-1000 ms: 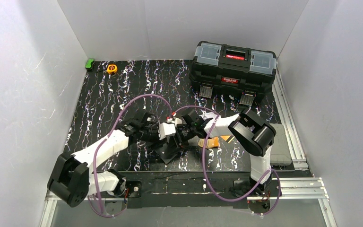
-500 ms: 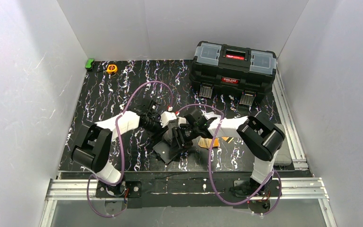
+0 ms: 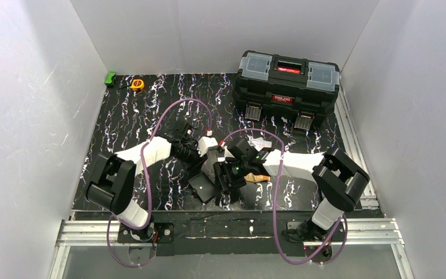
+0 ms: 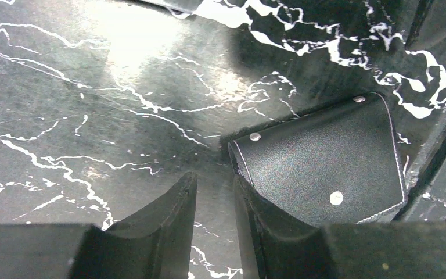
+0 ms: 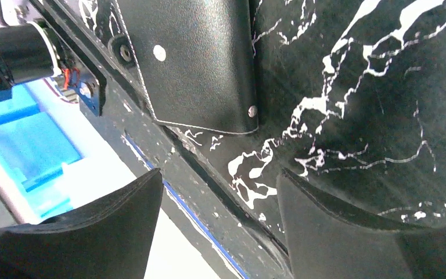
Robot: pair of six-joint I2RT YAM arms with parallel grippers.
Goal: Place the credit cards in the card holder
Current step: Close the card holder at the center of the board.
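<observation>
The black card holder [image 3: 202, 187] lies closed on the marbled table near its front edge. It also shows as a stitched leather flap with studs, the card holder [image 4: 325, 160] in the left wrist view and the card holder [image 5: 191, 64] in the right wrist view. My left gripper [image 3: 211, 164] [image 4: 213, 177] hovers at the holder's left corner, its jaws narrowly apart with only table between them; one fingertip [image 4: 244, 192] touches the holder's edge. My right gripper [image 3: 226, 177] [image 5: 219, 174] stands open and empty just past the holder. One orange credit card [image 3: 259, 177] peeks out beside the right arm.
A large black toolbox [image 3: 286, 84] stands at the back right. A yellow tape measure [image 3: 137, 84] and a green item [image 3: 110, 78] lie at the back left. The table's front edge [image 5: 209, 192] runs just under my right gripper. Purple cables loop over both arms.
My right gripper has slid toward the front edge, off the holder, and opened wider. The left arm folded back and its jaws narrowed at the holder's corner.
</observation>
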